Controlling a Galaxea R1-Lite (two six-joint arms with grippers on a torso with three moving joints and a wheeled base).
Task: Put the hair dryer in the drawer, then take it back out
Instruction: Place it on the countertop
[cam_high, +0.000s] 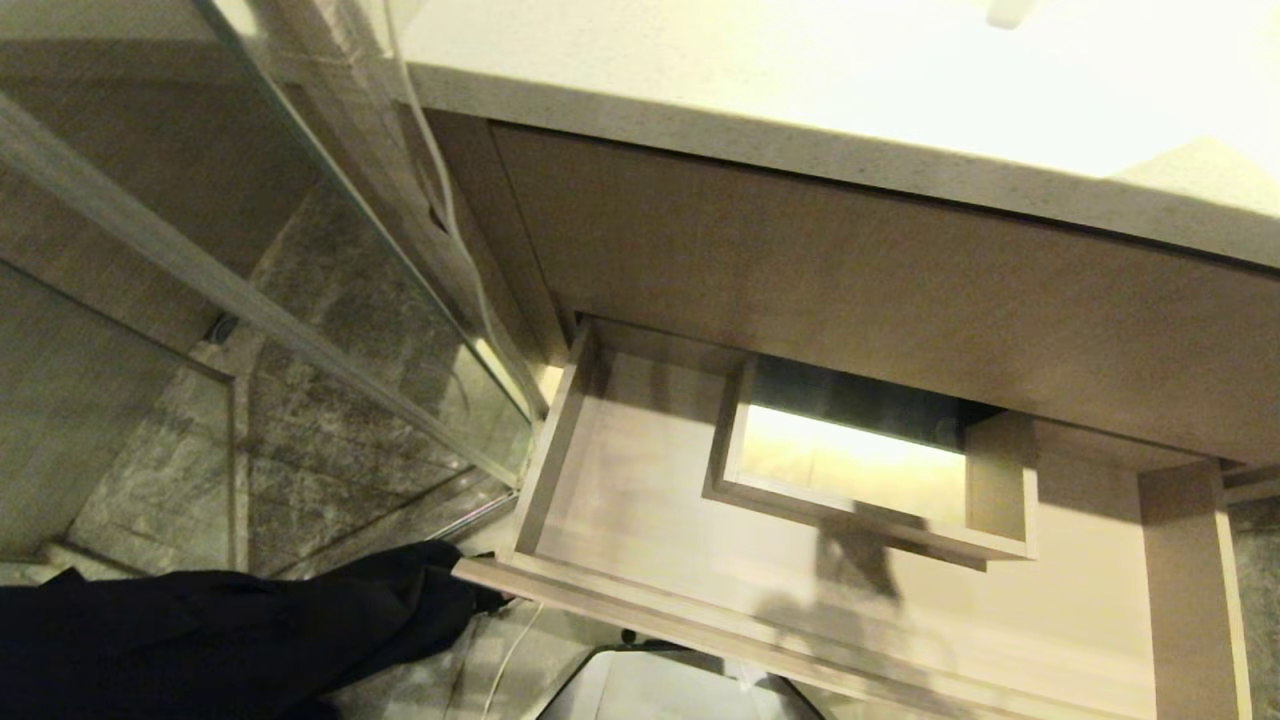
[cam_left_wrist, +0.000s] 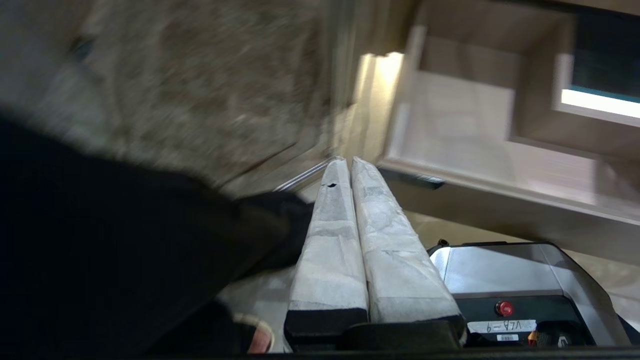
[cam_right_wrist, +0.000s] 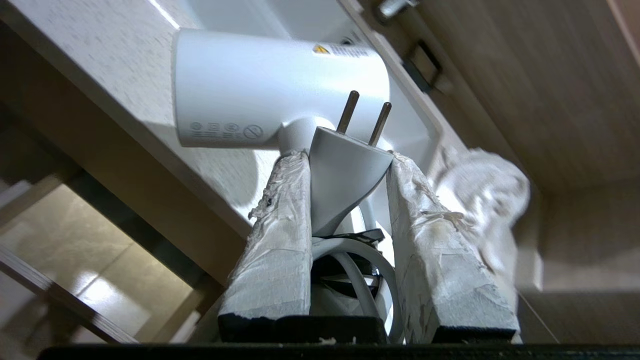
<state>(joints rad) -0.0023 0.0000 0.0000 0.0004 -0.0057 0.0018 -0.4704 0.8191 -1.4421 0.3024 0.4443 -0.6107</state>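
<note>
The white hair dryer (cam_right_wrist: 280, 87) is held over the pale counter and its sink, its small yellow label on top. My right gripper (cam_right_wrist: 345, 157) is shut on it, with the grey plug (cam_right_wrist: 345, 170), the coiled cord (cam_right_wrist: 360, 260) and the handle between its taped fingers. Below the counter, the light-brown drawer (cam_high: 550, 450) stands pulled out, its floor bare around a boxed rectangular hole (cam_high: 850, 460). Neither gripper shows in the head view. My left gripper (cam_left_wrist: 347, 161) is shut on nothing and hangs low beside the robot's base, near the drawer's front corner (cam_left_wrist: 400, 165).
A white towel (cam_right_wrist: 480, 190) lies on the counter (cam_high: 800, 90) past the dryer. A glass partition (cam_high: 350, 250) and stone floor are left of the cabinet. A person's dark-clad arm reaches to the drawer's left corner. The robot's base (cam_left_wrist: 500, 270) sits under the drawer front.
</note>
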